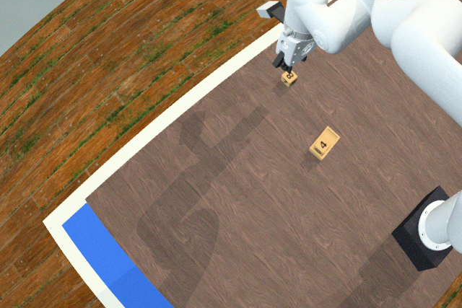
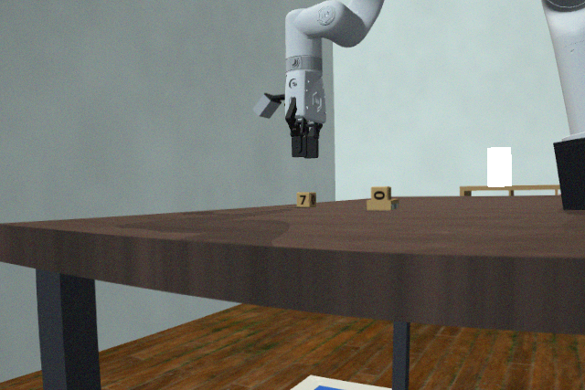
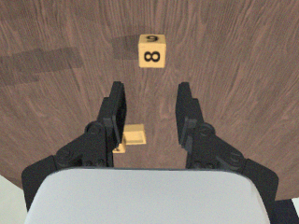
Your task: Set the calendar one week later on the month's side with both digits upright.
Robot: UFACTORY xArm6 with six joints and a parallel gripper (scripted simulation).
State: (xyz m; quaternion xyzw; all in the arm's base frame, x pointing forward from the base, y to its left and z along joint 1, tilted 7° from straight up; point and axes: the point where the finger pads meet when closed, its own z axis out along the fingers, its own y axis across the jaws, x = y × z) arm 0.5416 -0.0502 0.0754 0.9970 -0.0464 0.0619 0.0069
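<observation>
My gripper (image 1: 289, 70) (image 2: 304, 157) (image 3: 150, 95) is open and empty, well above the loose cube. The loose wooden cube (image 1: 289, 78) (image 2: 305, 199) (image 3: 152, 51) stands flat on the table, outside the tray. Its top shows 8; one side shows an upright 7 in the exterior view, and another side shows 6 or 9 in the wrist view. The wooden tray (image 1: 335, 142) (image 2: 377, 205) (image 3: 135, 135) lies flat. A second cube (image 1: 323, 144) (image 2: 380, 194) (image 3: 120, 147) stands in one half, with 4 on top and 0 on the side seen in the exterior view. The tray's other half is empty. No month name is readable.
The black robot base (image 1: 417, 235) stands to the right of the tray in the top view. The brown table (image 1: 238, 192) (image 2: 245, 229) carries the cubes and tray; the loose cube is nearer its far edge. The arm's shadow falls across the table.
</observation>
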